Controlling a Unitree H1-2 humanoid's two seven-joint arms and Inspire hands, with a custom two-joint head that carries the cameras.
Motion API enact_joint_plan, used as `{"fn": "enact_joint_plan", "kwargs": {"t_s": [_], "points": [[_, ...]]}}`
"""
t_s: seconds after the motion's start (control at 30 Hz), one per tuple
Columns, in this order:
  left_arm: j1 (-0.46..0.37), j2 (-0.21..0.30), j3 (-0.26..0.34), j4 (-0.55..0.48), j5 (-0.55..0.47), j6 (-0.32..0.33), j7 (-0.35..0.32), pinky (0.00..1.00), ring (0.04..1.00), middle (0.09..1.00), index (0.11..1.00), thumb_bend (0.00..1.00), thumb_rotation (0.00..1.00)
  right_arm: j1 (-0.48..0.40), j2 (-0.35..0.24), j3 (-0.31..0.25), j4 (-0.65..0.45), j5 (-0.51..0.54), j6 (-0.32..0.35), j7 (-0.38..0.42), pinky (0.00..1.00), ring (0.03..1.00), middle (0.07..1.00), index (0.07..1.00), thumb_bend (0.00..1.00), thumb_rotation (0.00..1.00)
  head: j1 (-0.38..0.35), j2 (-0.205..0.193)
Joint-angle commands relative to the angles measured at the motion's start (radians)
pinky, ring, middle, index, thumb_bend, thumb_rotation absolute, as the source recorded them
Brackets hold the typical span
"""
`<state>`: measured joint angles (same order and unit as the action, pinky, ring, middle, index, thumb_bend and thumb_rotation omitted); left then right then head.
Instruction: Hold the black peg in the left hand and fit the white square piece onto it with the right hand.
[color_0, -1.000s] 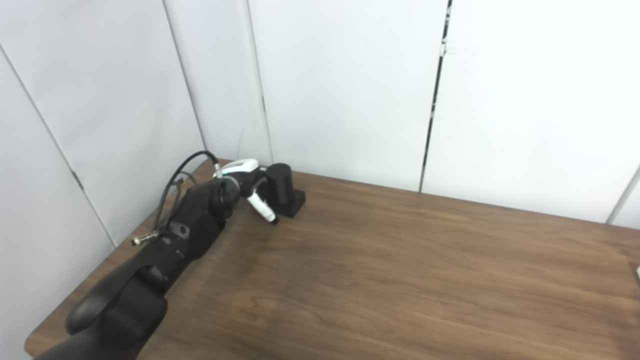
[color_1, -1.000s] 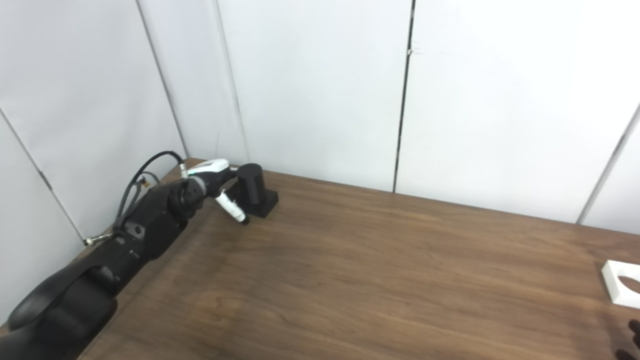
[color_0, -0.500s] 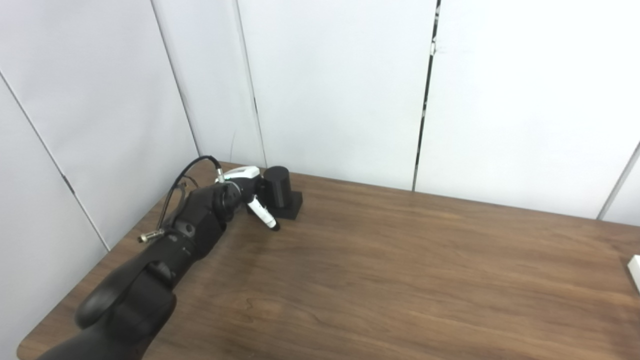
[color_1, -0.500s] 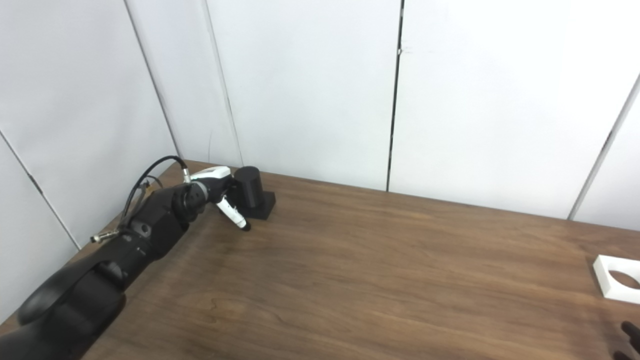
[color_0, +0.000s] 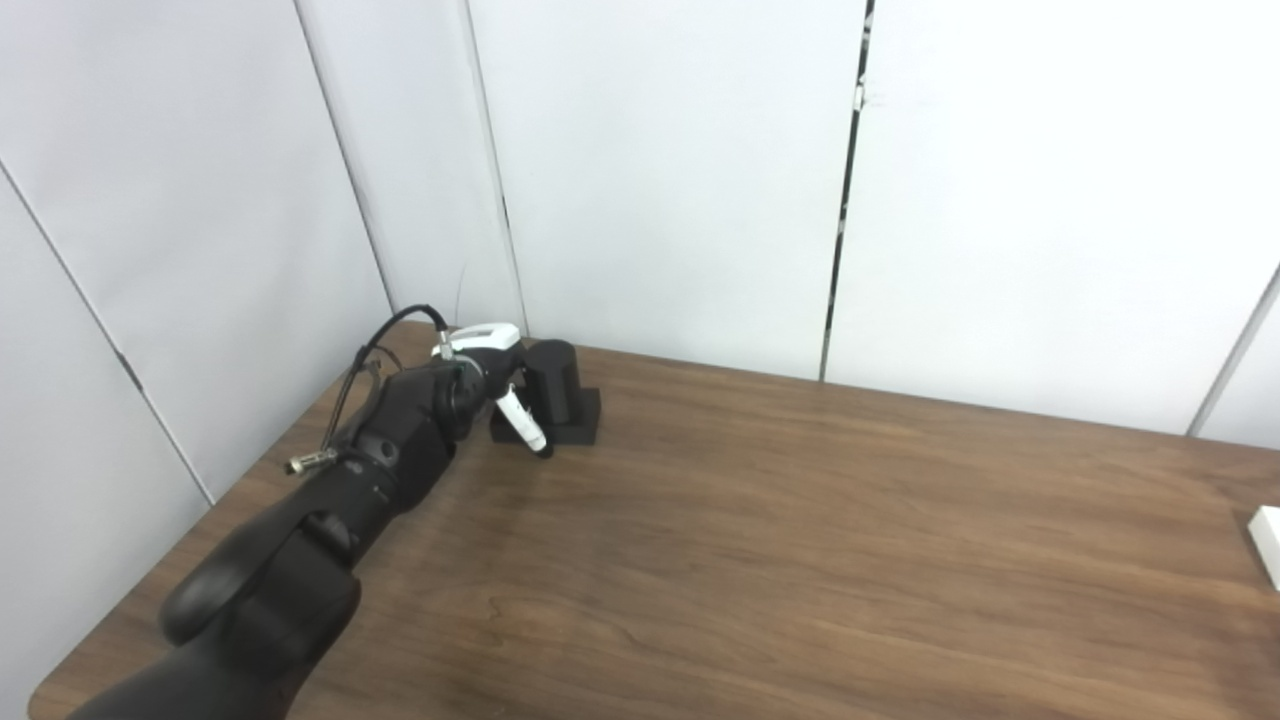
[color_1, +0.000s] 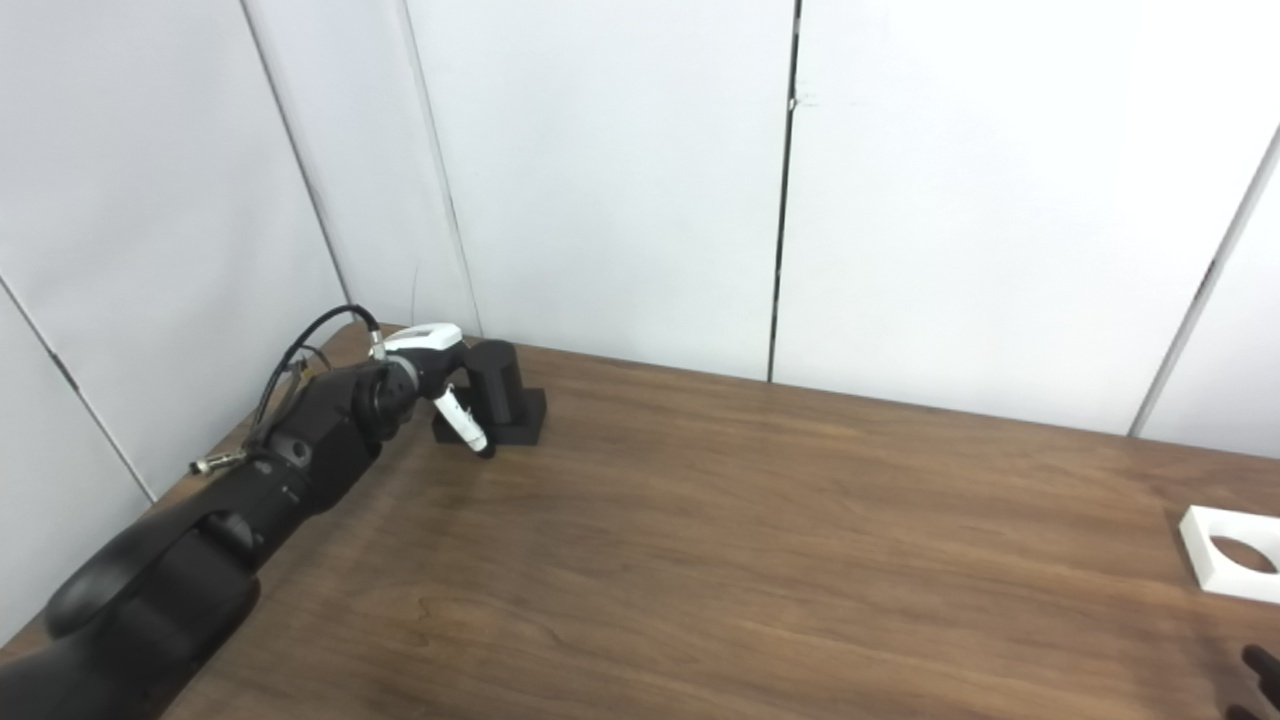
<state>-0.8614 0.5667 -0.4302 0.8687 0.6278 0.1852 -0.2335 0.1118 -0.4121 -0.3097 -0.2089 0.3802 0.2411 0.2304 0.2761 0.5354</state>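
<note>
The black peg (color_0: 555, 378), a short cylinder on a square black base, stands upright at the far left of the wooden table (color_0: 760, 560). My left hand (color_0: 490, 375) is pressed up to its left side. The white thumb slants down in front of the base, apart from the cylinder, and the other fingers are hidden behind the peg. The white square piece (color_1: 1232, 552), with a round hole, lies flat at the table's right edge. Only the dark fingertips of my right hand (color_1: 1252, 682) show, at the bottom right corner, a little nearer than the piece and holding nothing.
White wall panels (color_0: 680, 180) close in the table at the back and left, right behind the peg. My left arm (color_0: 300, 540) lies along the table's left edge. A cable loop (color_0: 385, 335) arches over the wrist.
The camera has shifted a little, so the whole picture slid. My left hand stays at the peg with its thumb slightly closer to the base. The right fingertips stay in the corner.
</note>
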Motion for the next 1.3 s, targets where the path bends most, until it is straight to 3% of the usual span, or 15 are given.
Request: {"fn": "enact_joint_plan", "kwargs": {"t_s": [0.0,0.1,0.5,0.7,0.9,1.0,1.1,1.17,1.27], "points": [[-0.005,0.017,0.014,-0.027,0.003,-0.012,0.040,1.00,1.000,0.909,0.523,0.63,0.10,-0.016,-0.013,0.000,-0.013,-0.002,0.008,-0.004,1.00,1.000,0.930,1.000,0.64,1.00,-0.002,0.004],[0.031,0.014,0.044,-0.076,-0.014,-0.023,0.066,1.00,1.000,0.873,0.490,0.54,0.07,-0.023,-0.008,0.009,-0.011,-0.002,0.007,-0.001,1.00,1.000,0.937,1.000,0.64,1.00,-0.010,0.011],[0.134,0.030,0.073,-0.247,-0.027,0.013,-0.003,1.00,0.978,0.833,0.485,0.53,0.06,-0.039,0.012,0.033,-0.032,-0.031,0.025,-0.030,1.00,1.000,0.931,1.000,0.68,1.00,-0.046,0.033],[0.201,0.027,0.066,-0.419,-0.011,0.082,-0.079,1.00,0.963,0.817,0.485,0.52,0.06,-0.048,0.014,0.044,-0.017,-0.026,0.016,-0.023,1.00,1.000,0.933,1.000,0.68,1.00,-0.092,0.052],[0.255,0.019,0.003,-0.684,0.037,0.229,-0.257,1.00,0.975,0.829,0.487,0.52,0.06,-0.044,0.029,0.050,-0.005,-0.023,-0.007,-0.018,1.00,0.992,0.912,1.000,0.63,1.00,-0.152,0.079],[0.287,-0.022,0.041,-0.787,0.085,0.281,-0.363,1.00,0.958,0.820,0.487,0.52,0.06,-0.046,0.039,0.055,-0.001,-0.026,-0.017,-0.023,1.00,0.990,0.908,1.000,0.64,1.00,-0.176,0.091],[0.343,-0.118,0.124,-0.891,0.209,0.285,-0.472,0.95,0.904,0.783,0.487,0.52,0.06,-0.049,0.049,0.065,-0.012,-0.028,-0.013,-0.027,1.00,0.998,0.919,1.000,0.62,1.00,-0.200,0.103],[0.397,-0.194,0.159,-0.973,0.298,0.285,-0.514,0.94,0.894,0.786,0.486,0.52,0.06,-0.055,0.061,0.071,-0.013,-0.025,-0.010,-0.034,1.00,1.000,0.924,1.000,0.61,1.00,-0.221,0.114],[0.447,-0.265,0.179,-1.049,0.397,0.284,-0.554,0.92,0.875,0.786,0.485,0.52,0.06,-0.063,0.076,0.079,-0.016,-0.027,-0.013,-0.042,1.00,1.000,0.931,1.000,0.60,1.00,-0.243,0.124]]}}
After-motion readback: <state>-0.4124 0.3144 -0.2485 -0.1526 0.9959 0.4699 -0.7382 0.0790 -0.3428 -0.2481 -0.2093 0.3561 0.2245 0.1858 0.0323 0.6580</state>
